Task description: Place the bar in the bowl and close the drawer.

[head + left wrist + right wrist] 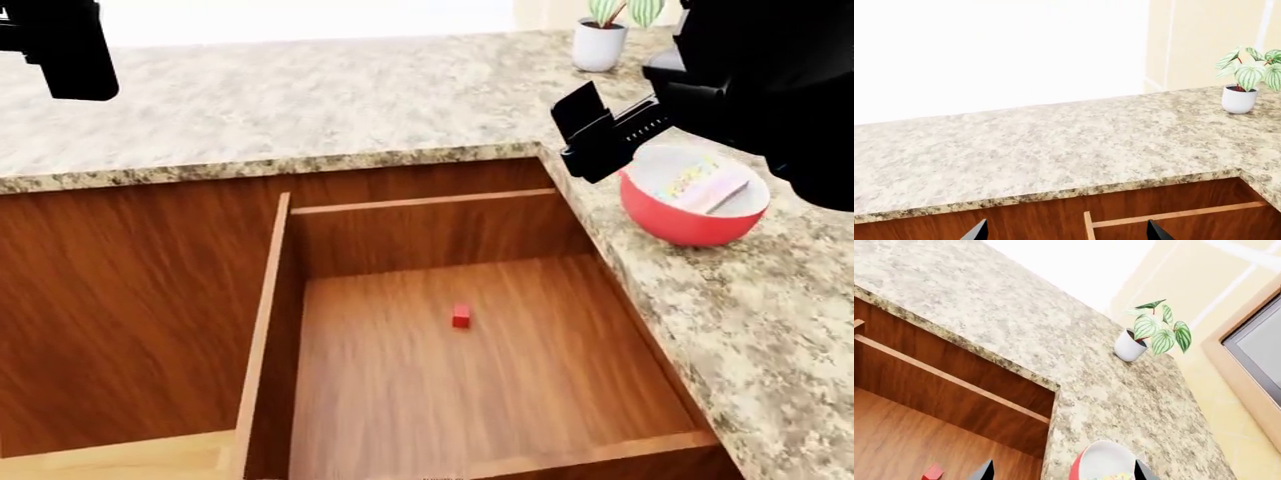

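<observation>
The pale pink speckled bar (pixel 703 185) lies inside the red bowl (pixel 681 222), which stands on the counter to the right of the drawer. The wide reddish-brown drawer (pixel 264 330) is pulled open below the counter edge. My right gripper (pixel 590 135) is open and empty, hovering over the counter edge just left of the bowl. In the right wrist view the gripper (pixel 1063 472) frames the bowl (pixel 1099 462) and a bit of the bar (pixel 1121 476). My left gripper (pixel 64 50) is held high at the far left; in its wrist view (pixel 1066 232) it is open and empty above the drawer's back corner (pixel 1089 225).
A tiny red cube (pixel 461 317) sits on the drawer floor and also shows in the right wrist view (pixel 933 472). A potted plant (pixel 601 35) stands at the counter's back right. The speckled granite counter (pixel 334 100) wraps round the drawer's back and right side.
</observation>
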